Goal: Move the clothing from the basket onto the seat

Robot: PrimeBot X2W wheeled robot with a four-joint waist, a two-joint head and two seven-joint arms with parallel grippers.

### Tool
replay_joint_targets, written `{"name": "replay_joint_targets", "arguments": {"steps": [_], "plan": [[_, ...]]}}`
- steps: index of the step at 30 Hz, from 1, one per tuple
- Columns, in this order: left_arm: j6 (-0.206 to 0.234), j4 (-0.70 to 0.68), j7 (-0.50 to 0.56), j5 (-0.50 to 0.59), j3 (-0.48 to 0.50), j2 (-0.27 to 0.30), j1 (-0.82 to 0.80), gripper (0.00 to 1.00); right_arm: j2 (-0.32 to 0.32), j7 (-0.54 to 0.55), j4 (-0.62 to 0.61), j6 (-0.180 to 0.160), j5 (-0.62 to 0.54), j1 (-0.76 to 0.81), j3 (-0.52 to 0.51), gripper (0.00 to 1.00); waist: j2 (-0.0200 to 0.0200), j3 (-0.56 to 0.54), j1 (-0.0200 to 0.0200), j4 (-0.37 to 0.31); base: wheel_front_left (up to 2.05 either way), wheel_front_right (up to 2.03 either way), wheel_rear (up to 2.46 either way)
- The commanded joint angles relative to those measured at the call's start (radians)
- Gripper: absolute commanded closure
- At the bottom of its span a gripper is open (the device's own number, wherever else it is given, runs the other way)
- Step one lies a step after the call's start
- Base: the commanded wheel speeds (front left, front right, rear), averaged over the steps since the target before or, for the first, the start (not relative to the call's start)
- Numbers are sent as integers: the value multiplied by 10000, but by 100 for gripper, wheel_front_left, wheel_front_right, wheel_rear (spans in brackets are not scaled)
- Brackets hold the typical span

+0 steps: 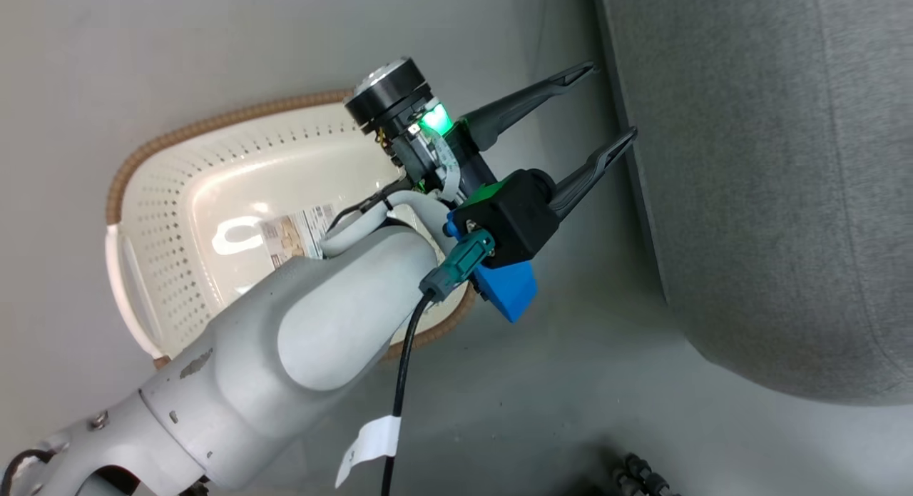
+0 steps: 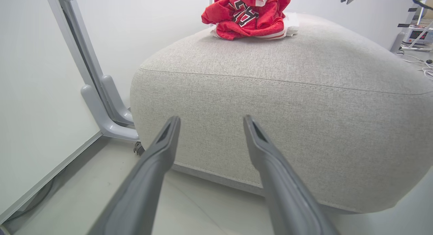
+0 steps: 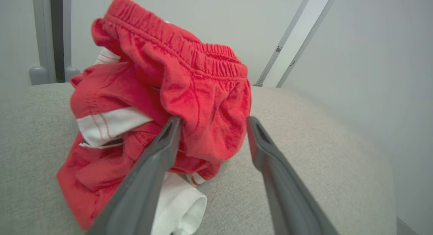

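Both left tool and right tool gape, the latter's fingers hiding part of the clothing on the seat.

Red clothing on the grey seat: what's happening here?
The clothing lies heaped on the seat. The right gripper is open, its fingers on either side of a red fold. The left gripper is open and holds nothing, pointing at the seat's side. The basket shows a bare bottom with just a label.

The forearm hides part of the basket (its label too), and the top edge crops the clothing
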Motion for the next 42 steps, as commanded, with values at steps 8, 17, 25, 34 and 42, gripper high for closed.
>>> {"name": "replay_joint_targets", "arguments": {"steps": [8, 17, 25, 34, 42], "plan": [[457, 285, -314, -544, 602, -137, 880, 0, 364, 3, -1559, -1, 515, 1533, 992, 0, 0, -1853, 0, 258, 0, 0, 0], [1150, -819, -326, -560, 2456, -129, 2337, 0, 1071, 5, -3205, -2, 528, 2608, 2925, 0, 0, -3565, 0, 969, 0, 0, 0], [1279, -1409, -327, -316, 4472, -136, 3941, 0, 1433, 3, -3400, -1, 828, 2989, 4802, 0, 0, -4778, 0, 1653, 0, 0, 0], [1093, -1500, -320, 108, 6381, -348, 5597, 0, 1790, 5, -2968, -1, 957, 3421, 5909, 0, 0, -5985, 0, 2358, 0, 0, 0], [749, -1371, -322, 499, 7595, -753, 6879, 0, 2172, 3, -2657, -1, 938, 4304, 6210, 0, 0, -6766, 0, 2764, 0, 0, 0]]}}
